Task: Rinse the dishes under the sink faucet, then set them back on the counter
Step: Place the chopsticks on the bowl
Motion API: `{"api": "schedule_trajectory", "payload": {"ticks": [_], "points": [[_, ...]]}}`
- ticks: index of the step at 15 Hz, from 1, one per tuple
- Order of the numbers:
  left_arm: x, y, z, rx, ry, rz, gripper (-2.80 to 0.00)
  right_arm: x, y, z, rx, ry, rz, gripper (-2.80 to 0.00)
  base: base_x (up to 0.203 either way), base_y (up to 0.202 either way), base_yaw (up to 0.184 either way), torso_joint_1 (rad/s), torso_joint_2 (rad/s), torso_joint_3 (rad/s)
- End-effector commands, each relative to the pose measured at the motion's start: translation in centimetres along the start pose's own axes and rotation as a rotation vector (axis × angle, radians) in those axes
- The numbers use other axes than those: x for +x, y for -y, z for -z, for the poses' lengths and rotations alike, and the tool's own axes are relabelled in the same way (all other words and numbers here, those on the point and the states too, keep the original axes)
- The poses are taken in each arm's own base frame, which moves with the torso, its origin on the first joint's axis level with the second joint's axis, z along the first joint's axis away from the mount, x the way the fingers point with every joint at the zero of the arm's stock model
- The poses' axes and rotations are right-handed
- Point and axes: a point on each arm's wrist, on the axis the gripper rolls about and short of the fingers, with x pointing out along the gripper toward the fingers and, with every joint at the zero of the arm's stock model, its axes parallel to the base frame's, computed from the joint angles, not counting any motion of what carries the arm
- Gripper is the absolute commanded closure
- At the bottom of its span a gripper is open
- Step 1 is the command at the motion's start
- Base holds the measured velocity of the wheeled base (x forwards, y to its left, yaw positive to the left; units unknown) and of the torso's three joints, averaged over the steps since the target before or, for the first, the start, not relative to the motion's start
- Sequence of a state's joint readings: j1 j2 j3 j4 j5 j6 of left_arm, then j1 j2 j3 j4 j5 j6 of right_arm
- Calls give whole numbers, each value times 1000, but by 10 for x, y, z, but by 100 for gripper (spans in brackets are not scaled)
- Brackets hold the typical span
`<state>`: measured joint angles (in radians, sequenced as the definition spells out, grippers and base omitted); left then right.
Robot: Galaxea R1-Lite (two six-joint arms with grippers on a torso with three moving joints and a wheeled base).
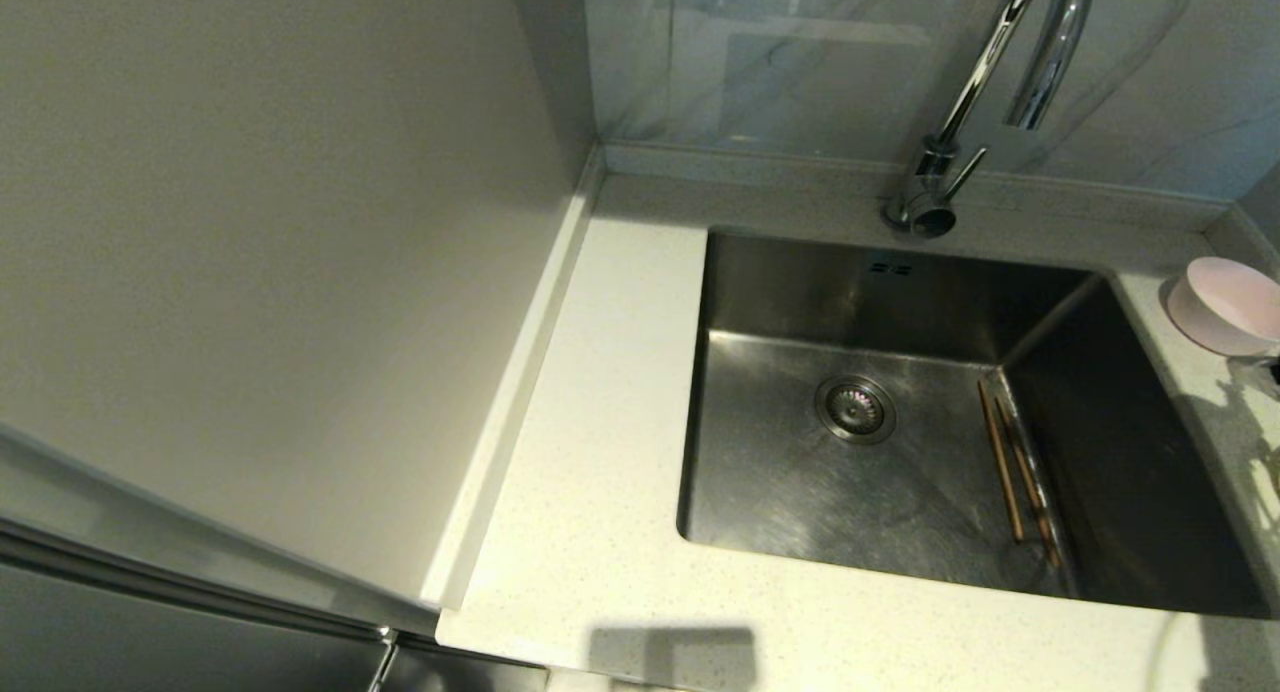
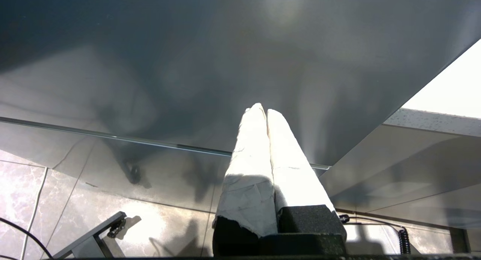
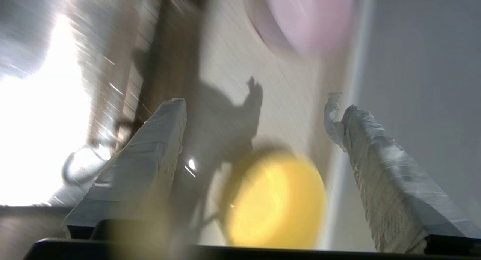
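Note:
The steel sink [image 1: 790, 302] holds two brown chopsticks [image 1: 1004, 469] lying along its right wall, near the drain [image 1: 855, 408]. The chrome faucet [image 1: 975, 82] stands behind it. A pale pink bowl [image 1: 1225, 307] sits on the counter [image 1: 600, 422] at the sink's far right corner. In the right wrist view my right gripper [image 3: 255, 104] is open above the counter. The yellow-green bowl [image 3: 276, 200] rests on the worktop below, between the spread fingers and apart from them, with the pink bowl [image 3: 304, 15] beyond. My left gripper [image 2: 262, 109] is shut and empty, parked low.
A plain beige wall panel [image 1: 280, 252] rises along the counter's left side. The low raised back edge [image 1: 760, 162] runs behind the sink. A dark cabinet front [image 2: 188, 64] fills the left wrist view, above a tiled floor [image 2: 158, 222].

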<state>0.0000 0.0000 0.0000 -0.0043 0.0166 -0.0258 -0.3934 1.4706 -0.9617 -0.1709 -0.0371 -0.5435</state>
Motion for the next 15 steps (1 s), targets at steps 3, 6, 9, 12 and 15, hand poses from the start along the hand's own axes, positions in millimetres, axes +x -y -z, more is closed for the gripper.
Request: {"api": "schedule_trajectory", "payload": {"ticks": [3,6,9,12,15], "points": [[0,0,0,0,3,0,0,-1,-60,-34,-135,115,-129,-280,0,0,0,0,0,0],[0,0,0,0,3,0,0,17,-80,-36,-218,83,-162,-280,0,0,0,0,0,0],[0,0,0,0,3,0,0,39,-91,-32,-229,37,-189,-280,0,0,0,0,0,0],[0,0,0,0,3,0,0,69,-109,-17,-224,-45,-233,-280,0,0,0,0,0,0],[0,0,0,0,3,0,0,98,-121,-15,-218,-93,-231,-280,0,0,0,0,0,0]]}}
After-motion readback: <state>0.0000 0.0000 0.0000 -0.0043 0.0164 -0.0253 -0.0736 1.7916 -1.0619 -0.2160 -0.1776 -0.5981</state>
